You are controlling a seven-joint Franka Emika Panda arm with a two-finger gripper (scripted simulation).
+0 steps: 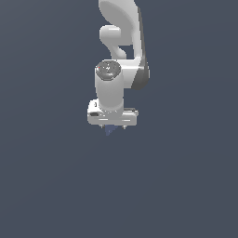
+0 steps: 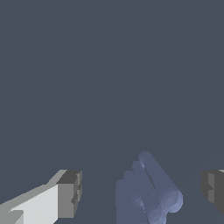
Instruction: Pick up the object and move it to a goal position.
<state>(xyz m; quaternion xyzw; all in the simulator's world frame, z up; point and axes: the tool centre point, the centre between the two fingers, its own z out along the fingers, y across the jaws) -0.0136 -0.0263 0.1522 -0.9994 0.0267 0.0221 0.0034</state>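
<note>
— Seen from the exterior view, where does the white, rounded robot arm (image 1: 122, 60) put its hand (image 1: 111, 127)?

— Low over the plain dark grey worktop (image 1: 46, 186), pointing straight down, with the arm's joints stacked above it. Only a small pale-blue tip shows beneath the hand's white body.

— And what is that tip?

— It belongs to the pale blue, translucent object made of bundled cylinders (image 2: 146, 192). The wrist view shows it lying between the two fingers, closer to the dark grey pad on one side than to the white finger with its grey pad (image 2: 70, 192) on the other.

— Is the hand gripping it?

— No. The fingers stand wide apart, with clear space between each pad and the object. Whether the object rests on the worktop cannot be told from either view.
</note>
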